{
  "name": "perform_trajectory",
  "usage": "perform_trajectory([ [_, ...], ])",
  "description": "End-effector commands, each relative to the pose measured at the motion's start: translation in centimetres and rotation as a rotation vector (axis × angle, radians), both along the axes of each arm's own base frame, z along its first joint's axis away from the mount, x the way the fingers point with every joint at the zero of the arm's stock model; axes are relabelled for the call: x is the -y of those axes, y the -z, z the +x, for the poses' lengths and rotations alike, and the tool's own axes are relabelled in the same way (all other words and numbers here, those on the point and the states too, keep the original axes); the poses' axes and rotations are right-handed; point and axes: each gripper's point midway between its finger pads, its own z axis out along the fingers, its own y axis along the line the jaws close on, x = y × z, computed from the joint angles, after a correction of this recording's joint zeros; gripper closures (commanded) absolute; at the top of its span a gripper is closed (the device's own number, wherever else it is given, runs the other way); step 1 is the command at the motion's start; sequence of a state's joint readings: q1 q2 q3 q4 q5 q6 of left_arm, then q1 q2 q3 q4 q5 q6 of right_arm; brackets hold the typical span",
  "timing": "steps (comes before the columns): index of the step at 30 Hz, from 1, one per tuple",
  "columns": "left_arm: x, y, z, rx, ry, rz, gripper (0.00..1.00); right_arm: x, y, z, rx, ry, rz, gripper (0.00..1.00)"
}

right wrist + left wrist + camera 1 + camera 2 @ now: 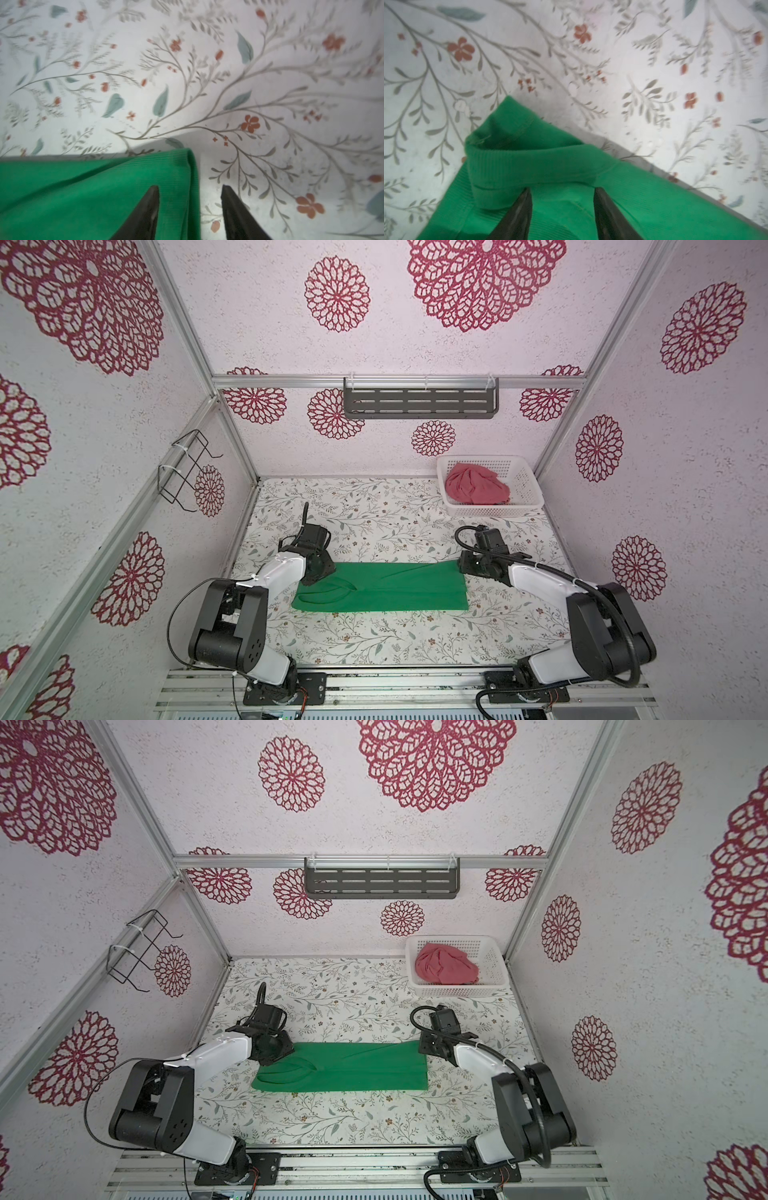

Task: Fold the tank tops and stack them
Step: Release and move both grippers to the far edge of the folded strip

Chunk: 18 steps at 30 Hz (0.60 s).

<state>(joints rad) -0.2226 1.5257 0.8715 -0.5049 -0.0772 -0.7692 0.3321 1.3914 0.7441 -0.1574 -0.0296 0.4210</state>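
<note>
Two snag risks: left fingers (521,214), apart, sit over a raised strap loop (529,158) of the green tank top (395,589), folded mid-bench (374,639); a careless lift could drag the fold open. The right fingers (149,209), apart, straddle its hem, equally catchable. Further right, the red tank top (476,488) lies bunched in the basket (494,510).

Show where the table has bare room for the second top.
Free: the table strip between green tank top and front rail; the band behind it, left of the basket. Crowded: its two ends, by left gripper and right gripper.
</note>
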Motion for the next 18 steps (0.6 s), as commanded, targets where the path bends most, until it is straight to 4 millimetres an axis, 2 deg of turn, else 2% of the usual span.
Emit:
perform_trajectory([
  [1, 0.5, -3.6, -0.1, 0.027, 0.055, 0.011, 0.44, -2.0, -5.0, -0.6, 0.138, -0.180, 0.041, 0.25],
  [3, 0.1, -4.0, -0.8, 0.022, 0.051, 0.022, 0.43, -2.6, -5.4, -1.3, 0.147, -0.212, 0.080, 0.28],
  [5, -0.4, -3.1, -1.2, 0.008, 0.023, 0.025, 0.45, -3.6, -4.6, -1.8, 0.090, -0.252, 0.110, 0.33],
  [9, -1.2, 0.0, -2.7, -0.095, -0.007, 0.038, 0.52, -5.0, -1.8, -2.6, -0.061, -0.260, 0.041, 0.60],
  [11, -1.8, 1.2, -3.2, -0.101, -0.047, 0.054, 0.55, -5.7, -0.7, -3.0, -0.089, -0.269, 0.031, 0.65],
  [14, -2.4, 2.7, -3.6, -0.082, -0.109, 0.047, 0.56, -5.6, 1.3, -3.3, -0.125, -0.251, 0.021, 0.69],
  [18, -1.9, 4.4, -3.7, -0.121, -0.113, 0.022, 0.58, -5.0, 3.2, -3.8, -0.165, -0.224, -0.027, 0.74],
])
